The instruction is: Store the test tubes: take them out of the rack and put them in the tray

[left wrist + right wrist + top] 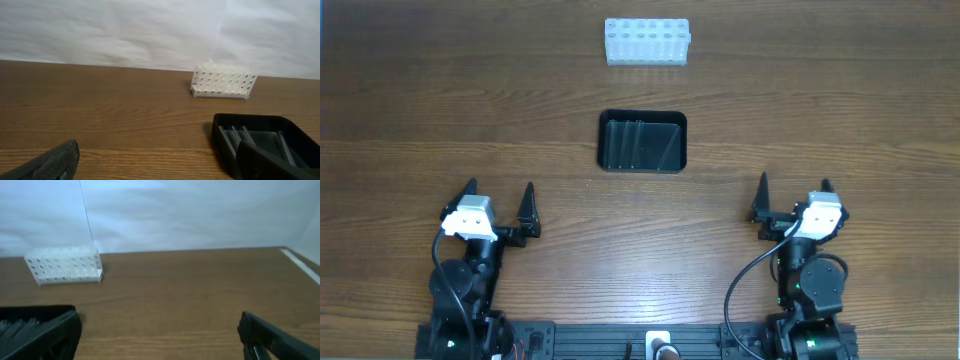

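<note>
The white test tube rack (647, 42) stands at the far middle of the table; I cannot tell whether any tubes stand in it. Nearer to the arms sits the black tray (642, 116), with clear tubes (640, 143) lying flat inside. My left gripper (500, 190) is open and holds nothing, raised at the near left, well short of the tray. At the near right my right gripper (794, 185) is likewise open and holds nothing. The left wrist view has the rack (222, 81) and the tray (260, 119) ahead. The right wrist view has the rack (64, 265) and the tray's rim (25, 310).
The wooden table (440, 90) is bare around the rack and the tray. A white backdrop (125, 30) rises behind the table's far edge. A pale strip (300, 265) marks the table's right side.
</note>
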